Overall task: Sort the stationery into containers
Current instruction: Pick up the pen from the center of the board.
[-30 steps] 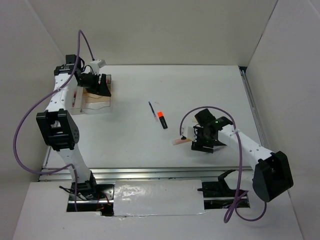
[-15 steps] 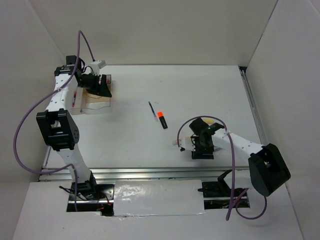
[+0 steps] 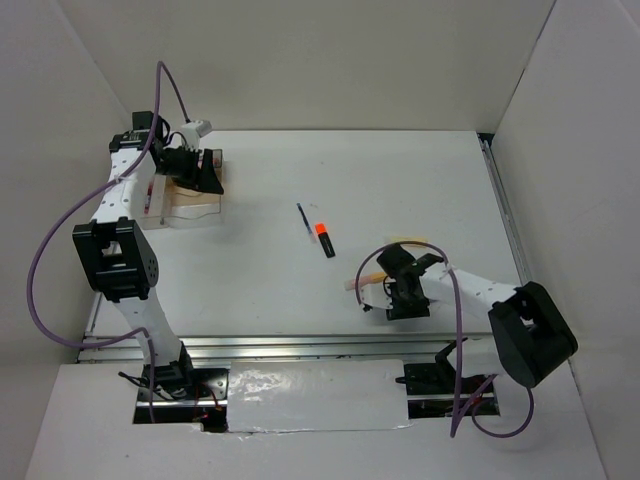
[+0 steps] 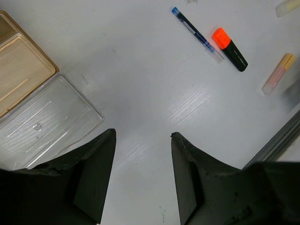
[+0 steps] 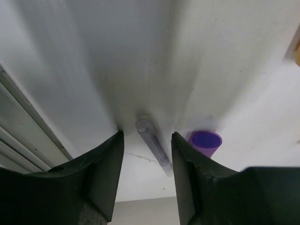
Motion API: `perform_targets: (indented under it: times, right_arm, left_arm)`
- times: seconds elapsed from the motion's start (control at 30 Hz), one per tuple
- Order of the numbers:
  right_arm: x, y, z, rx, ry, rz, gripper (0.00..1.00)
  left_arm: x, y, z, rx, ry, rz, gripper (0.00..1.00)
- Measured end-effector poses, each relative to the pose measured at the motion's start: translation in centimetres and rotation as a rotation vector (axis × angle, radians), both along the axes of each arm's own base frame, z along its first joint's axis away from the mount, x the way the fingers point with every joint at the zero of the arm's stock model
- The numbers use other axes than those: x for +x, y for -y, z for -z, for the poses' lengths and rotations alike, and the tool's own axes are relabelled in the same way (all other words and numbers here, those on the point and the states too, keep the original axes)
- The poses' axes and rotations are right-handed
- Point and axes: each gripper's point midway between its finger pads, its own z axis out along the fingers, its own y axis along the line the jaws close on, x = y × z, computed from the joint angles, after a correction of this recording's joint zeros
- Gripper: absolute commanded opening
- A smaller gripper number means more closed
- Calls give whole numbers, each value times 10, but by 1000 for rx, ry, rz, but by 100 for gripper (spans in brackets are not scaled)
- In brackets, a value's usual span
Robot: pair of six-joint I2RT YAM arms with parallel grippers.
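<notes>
Right gripper [image 5: 146,137] is half open and closing, low over the table [image 4: 140,84], straddling a clear-barrelled pen [image 5: 153,143], with the purple marker [image 5: 205,142] just beside it. Left gripper [image 4: 143,140] hangs open by the organiser tray [image 4: 51,117]. Blue pen [image 4: 197,35], orange-capped highlighter [image 4: 230,49] and yellow-pink marker [image 4: 278,74] lie unsorted well apart from the tray, so most of the sorting looks undone. Since a second ago the right gripper has swung inward and dropped; the left has held.

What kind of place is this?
Probably a robot lab cell: plain white walls box in a table, left arm and right arm are bolted at its edge, a highlighter lies out.
</notes>
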Motion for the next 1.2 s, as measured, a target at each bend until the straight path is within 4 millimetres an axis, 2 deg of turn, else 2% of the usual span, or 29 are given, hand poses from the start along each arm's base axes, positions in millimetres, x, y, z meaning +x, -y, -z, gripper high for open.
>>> perform_targets:
  times: [0.2, 0.27, 0.3, 0.43, 0.57, 0.67, 0.83, 0.93, 1.03, 1.07, 1.13, 1.2]
  right_arm:
    - [3, 8, 2, -62, 3, -10, 29]
    - [3, 9, 2, -75, 4, -12, 7]
    - [3, 10, 2, -82, 5, -7, 0]
    - [3, 6, 0, -77, 14, -14, 0]
    - [-3, -6, -2, -32, -4, -15, 0]
    - [-5, -20, -15, 23, -32, 17, 0]
    - [15, -62, -64, 199, -10, 103, 0]
    - [28, -90, -105, 337, 5, 161, 0]
    - [31, -109, -136, 465, -32, 225, 0]
    - [29, -115, -144, 506, -70, 252, 0]
    - [30, -124, -154, 566, -142, 299, 0]
    - [27, -133, -157, 605, -240, 339, 0]
  left_arm:
    - [3, 0, -1, 1, 12, 0, 62]
    - [3, 0, -1, 2, 15, -1, 62]
    - [3, -1, -1, 2, 16, -1, 62]
    - [4, 0, -1, 2, 17, 0, 62]
    - [3, 0, -3, -2, 23, 2, 62]
    - [-1, 2, -8, -9, 34, 6, 62]
    - [-9, 6, -26, -22, 90, 17, 66]
    - [-13, 9, -46, -22, 158, 26, 66]
    - [-17, 15, -69, 3, 246, 46, 68]
    - [-19, 20, -77, 30, 285, 68, 68]
    - [-26, 46, -93, 92, 371, 138, 68]
    - [-44, 93, -107, 150, 475, 269, 68]
